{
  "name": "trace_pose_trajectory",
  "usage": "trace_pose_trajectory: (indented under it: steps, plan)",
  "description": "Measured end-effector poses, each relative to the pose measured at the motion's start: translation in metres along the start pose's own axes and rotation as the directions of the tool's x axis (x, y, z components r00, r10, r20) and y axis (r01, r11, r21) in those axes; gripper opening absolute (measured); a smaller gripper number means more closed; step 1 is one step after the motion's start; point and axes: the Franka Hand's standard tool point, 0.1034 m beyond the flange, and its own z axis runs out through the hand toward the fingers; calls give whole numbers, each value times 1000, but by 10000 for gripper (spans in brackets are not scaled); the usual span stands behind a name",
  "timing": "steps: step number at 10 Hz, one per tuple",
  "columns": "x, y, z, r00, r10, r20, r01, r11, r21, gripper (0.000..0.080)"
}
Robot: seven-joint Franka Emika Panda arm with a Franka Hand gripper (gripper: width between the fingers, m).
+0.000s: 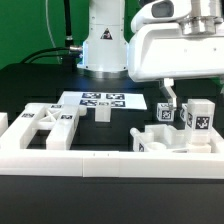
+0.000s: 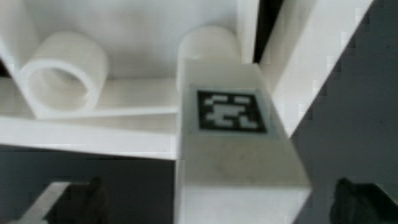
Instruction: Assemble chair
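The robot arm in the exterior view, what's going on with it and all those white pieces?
A single robot arm is partway through an assembly job. Its gripper sits over a tagged leg post on the exterior view's right, with the jaws open on either side of the post, not gripping it. An X-braced frame lies apart on the exterior view's left, not yet joined to anything. The marker board lies mid-table.
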Motion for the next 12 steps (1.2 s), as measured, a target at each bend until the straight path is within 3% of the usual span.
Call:
trace_pose_trajectory:
  steps: [2,8,12]
  plan:
    - [10,6,-12,1000,-10,14,10,1000,0,649]
    - [1,6,-3,999,-8,41,8,1000,2,649]
    - [-11,-1,-1,950,-12,311,-5,999,52,649]
